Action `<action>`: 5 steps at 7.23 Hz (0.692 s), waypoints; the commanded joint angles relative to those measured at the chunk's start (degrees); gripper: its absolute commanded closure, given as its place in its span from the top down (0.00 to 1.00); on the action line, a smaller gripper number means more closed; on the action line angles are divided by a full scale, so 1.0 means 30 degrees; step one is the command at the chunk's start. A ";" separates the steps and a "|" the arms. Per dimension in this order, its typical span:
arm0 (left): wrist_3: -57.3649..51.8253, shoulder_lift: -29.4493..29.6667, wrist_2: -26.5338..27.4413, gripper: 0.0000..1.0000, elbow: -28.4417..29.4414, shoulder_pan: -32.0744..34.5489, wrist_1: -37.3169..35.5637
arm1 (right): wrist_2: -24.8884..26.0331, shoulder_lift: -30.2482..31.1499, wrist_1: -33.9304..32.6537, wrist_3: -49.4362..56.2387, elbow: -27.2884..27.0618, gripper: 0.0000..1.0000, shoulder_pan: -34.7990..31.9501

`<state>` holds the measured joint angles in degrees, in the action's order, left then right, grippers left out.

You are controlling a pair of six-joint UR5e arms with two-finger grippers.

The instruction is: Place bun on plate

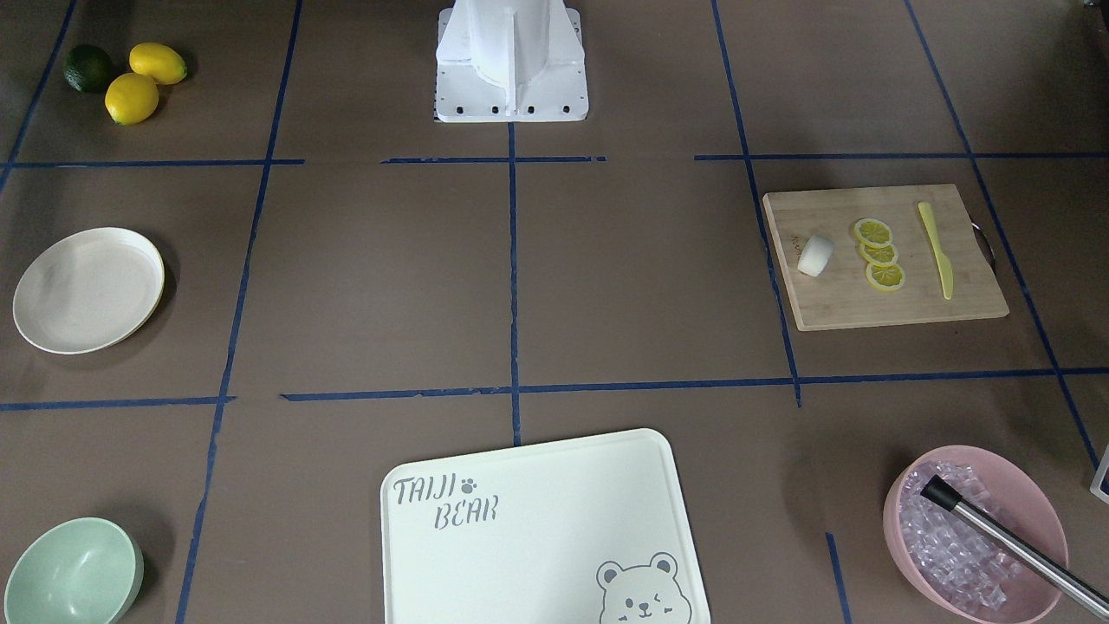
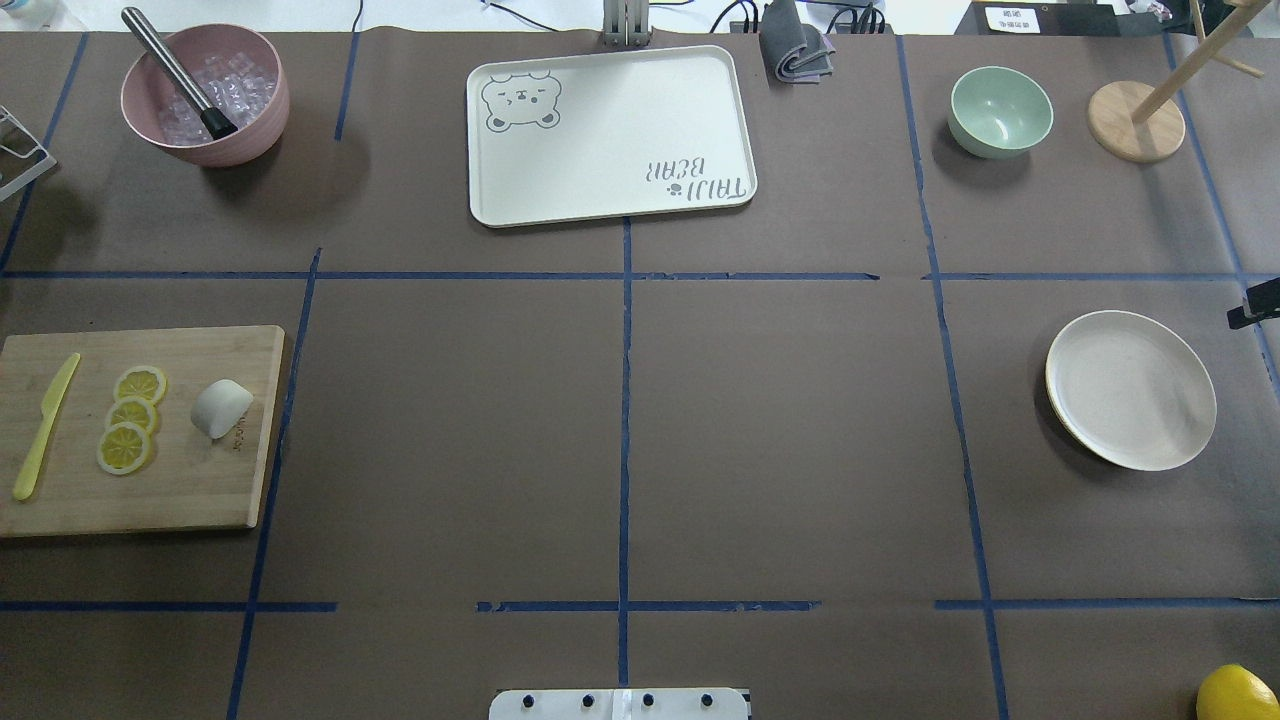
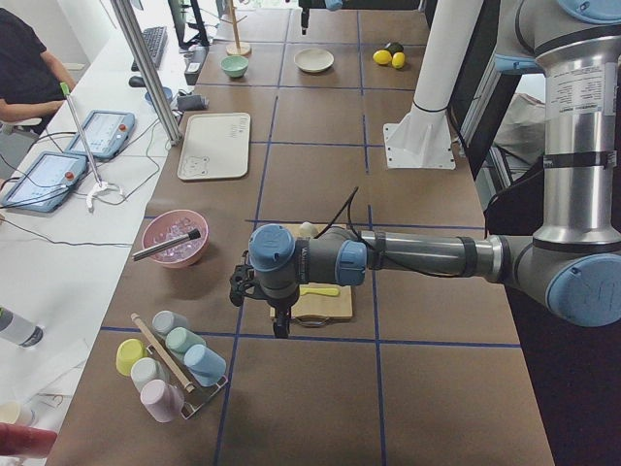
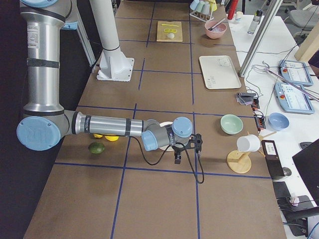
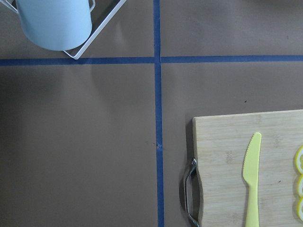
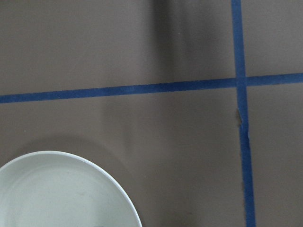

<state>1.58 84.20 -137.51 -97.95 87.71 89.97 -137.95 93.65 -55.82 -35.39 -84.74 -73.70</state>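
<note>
The bun (image 1: pixel 815 256) (image 2: pixel 221 408), a small white stubby roll, lies on a wooden cutting board (image 1: pixel 884 303) (image 2: pixel 180 490) next to three lemon slices (image 2: pixel 128 418) and a yellow knife (image 5: pixel 251 175). Far across the table sits the round cream plate (image 1: pixel 87 290) (image 2: pixel 1130 390), with nothing on it; its rim also shows in the right wrist view (image 6: pixel 57 198). My left gripper (image 3: pixel 279 328) hangs over the table just beyond the board's handle end, apart from the bun. My right gripper (image 4: pixel 177 159) hovers beside the plate. Both grippers are open.
A cream bear-print tray (image 2: pixel 610 135) sits at the far middle. A pink bowl (image 2: pixel 205 95) of ice holds a metal tool. A mint bowl (image 2: pixel 1000 110), a wooden mug stand (image 2: pixel 1135 120), lemons and a lime (image 1: pixel 130 78), and a rack of cups (image 3: pixel 170 364) ring the table.
</note>
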 commanded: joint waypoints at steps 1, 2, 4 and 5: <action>0.0000 0.0000 0.0017 1.00 -0.0016 0.0000 0.0011 | 0.0163 0.0042 0.2229 -0.2439 0.0501 0.99 0.1360; 0.0000 0.0000 0.0017 1.00 -0.0016 0.0000 0.0011 | 0.0134 0.0042 0.2231 -0.2440 0.0531 0.98 0.1771; 0.0000 0.0000 0.0017 1.00 -0.0016 0.0000 0.0011 | 0.0221 0.0042 0.2231 -0.2440 0.0560 0.97 0.2532; 0.0029 0.0000 0.0017 1.00 -0.0016 0.0000 0.0214 | 0.0222 0.0042 0.2231 -0.2440 0.0763 0.97 0.2710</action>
<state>1.60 84.20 -137.46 -98.00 87.72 90.15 -137.35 93.78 -49.17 -42.68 -82.95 -66.58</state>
